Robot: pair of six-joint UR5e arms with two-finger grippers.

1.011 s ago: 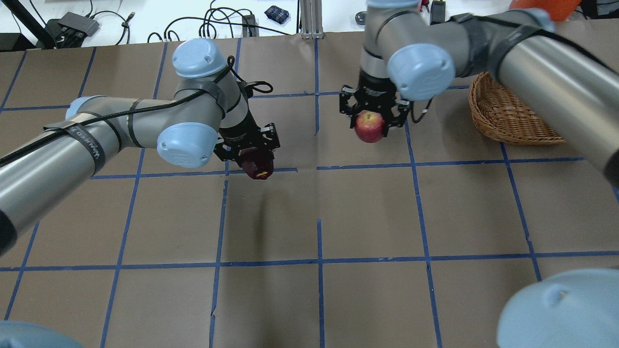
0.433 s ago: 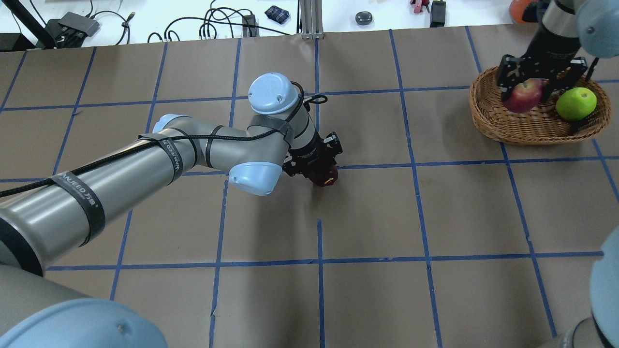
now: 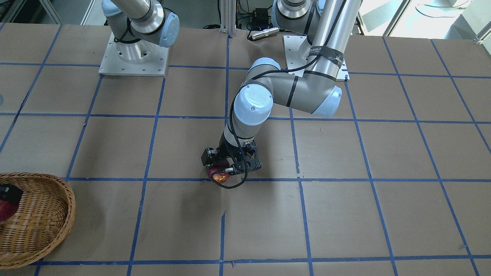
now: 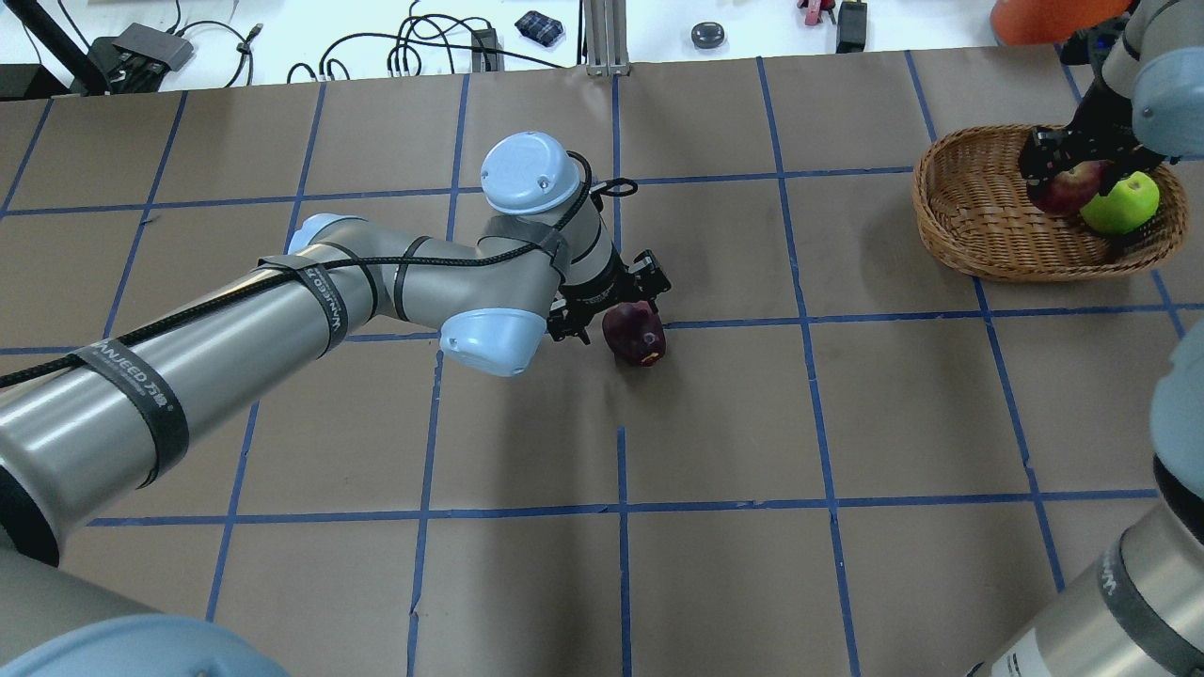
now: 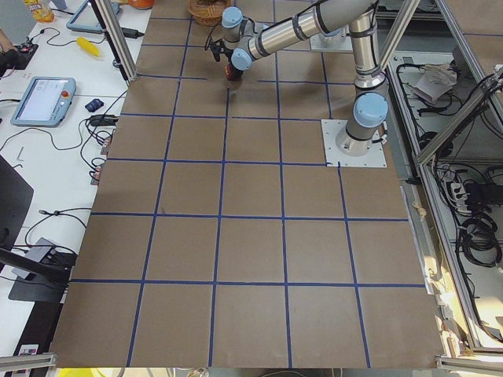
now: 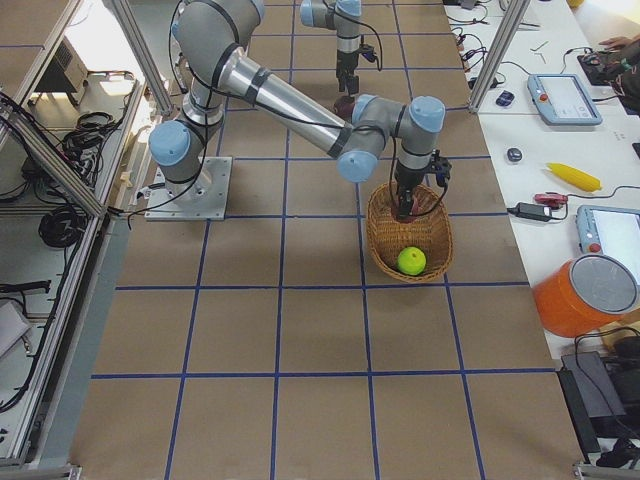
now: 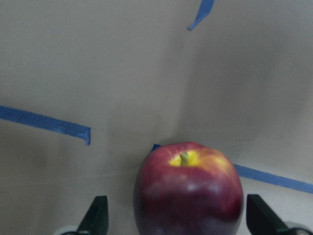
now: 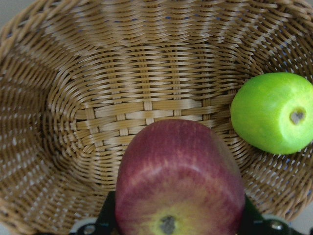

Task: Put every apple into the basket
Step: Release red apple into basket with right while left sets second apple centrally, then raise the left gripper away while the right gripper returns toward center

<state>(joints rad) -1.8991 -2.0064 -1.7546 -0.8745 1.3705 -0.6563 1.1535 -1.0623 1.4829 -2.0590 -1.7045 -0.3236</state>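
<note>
The dark maroon apple [image 4: 635, 334] with a yellow patch sits on the table near the middle, also in the front view [image 3: 219, 176]. My left gripper [image 4: 623, 318] is low over it. In the left wrist view the fingers [image 7: 98, 218] stand apart on either side of the apple [image 7: 188, 191], so the gripper is open. My right gripper [image 4: 1072, 174] is shut on the red apple [image 4: 1061, 190] and holds it above the wicker basket [image 4: 978, 235]. The lime green apple [image 4: 1119, 205] lies in the basket, also in the right wrist view [image 8: 274, 112].
The basket stands at the table's far right corner in the overhead view, close to the back edge. Cables, a charger and small items [image 4: 707, 36] lie on the white bench beyond the table. Blue tape lines grid the brown table top [image 4: 715, 423].
My right arm carried the red apple from the table's middle to the basket. My left arm brought the maroon apple right to the centre and opened around it.
</note>
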